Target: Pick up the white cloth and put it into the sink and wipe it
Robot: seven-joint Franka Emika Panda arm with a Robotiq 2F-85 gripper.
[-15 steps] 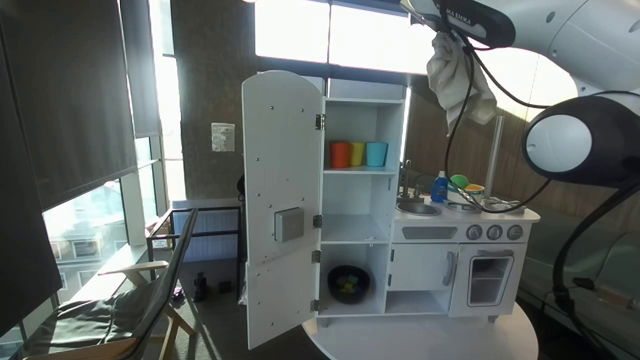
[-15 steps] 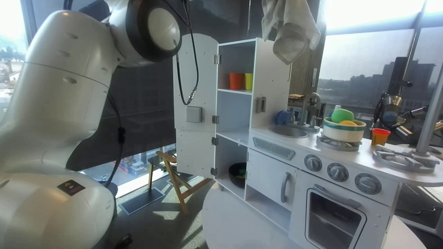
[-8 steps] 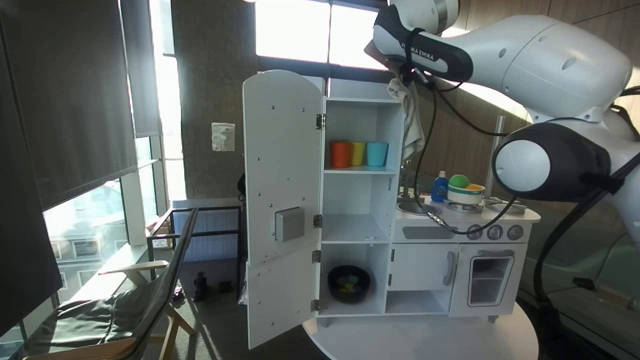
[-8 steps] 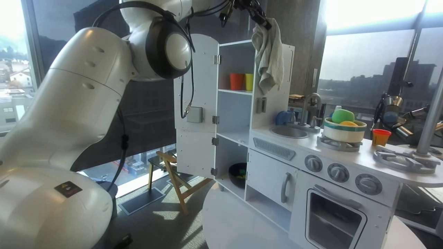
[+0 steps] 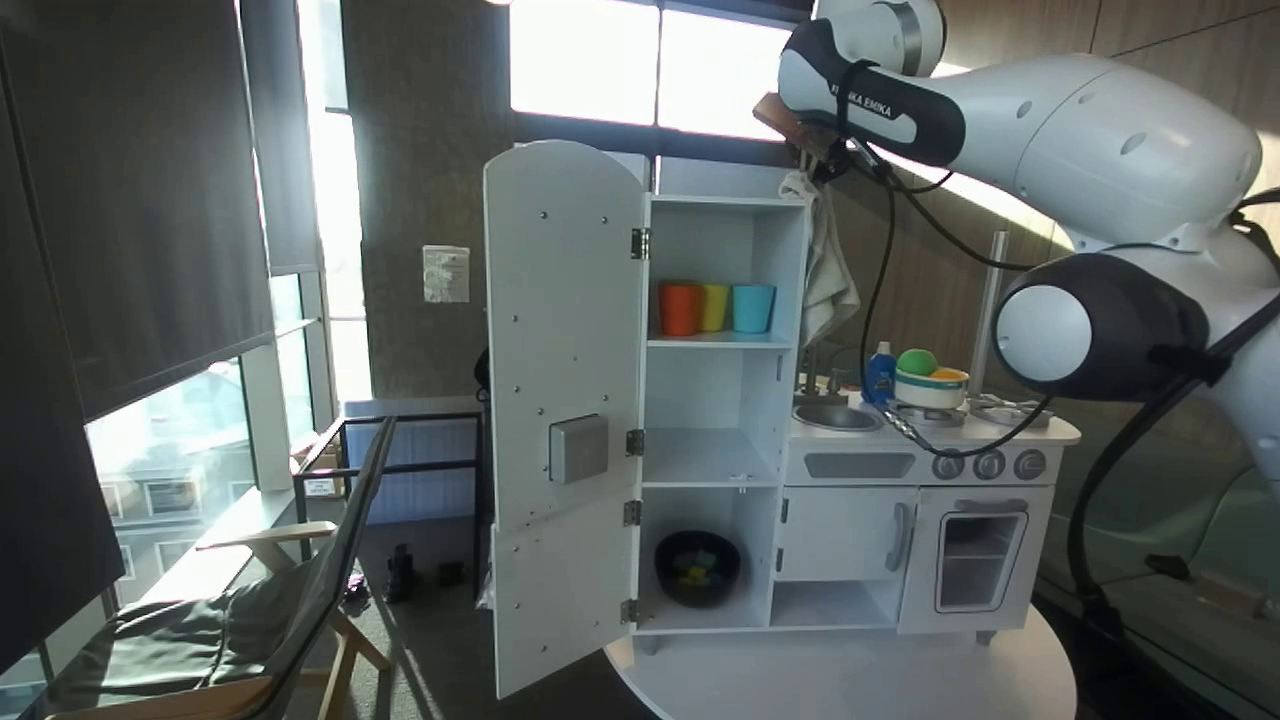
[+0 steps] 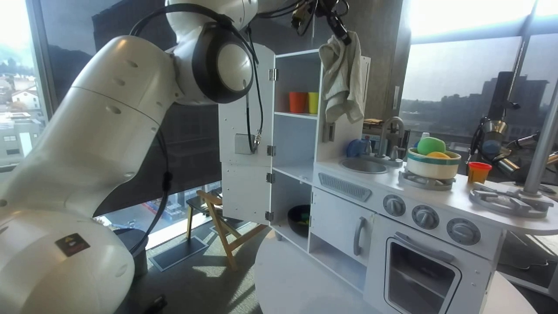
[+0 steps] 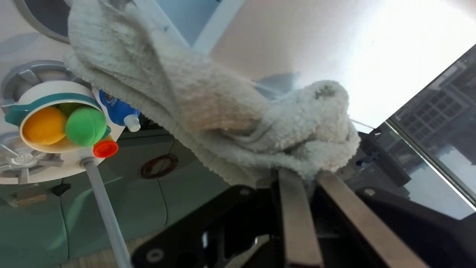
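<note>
The white cloth (image 5: 828, 270) hangs from my gripper in both exterior views (image 6: 342, 83). In the wrist view my gripper (image 7: 305, 175) is shut on a bunched edge of the cloth (image 7: 223, 111), and the rest hangs down. The fingertips are partly hidden in its folds. In an exterior view the gripper (image 6: 346, 40) is at the cloth's top. The round grey sink (image 6: 364, 165) is set in the toy kitchen counter; it also shows in an exterior view (image 5: 837, 417) and in the wrist view (image 7: 52, 15). The cloth hangs well above the counter, roughly over the sink side.
The tall cabinet's side panel (image 6: 340, 131) stands close beside the cloth; I cannot tell if they touch. A faucet (image 6: 386, 135) rises behind the sink. A pot (image 6: 433, 165) with toy food, a blue bottle (image 5: 879, 375) and an orange tub (image 6: 478, 173) stand on the counter.
The arm has come down and carried the cloth lower, toward the tall cabinet's side. In the last half second it shifted only slightly. The cloth stayed in the gripper.
</note>
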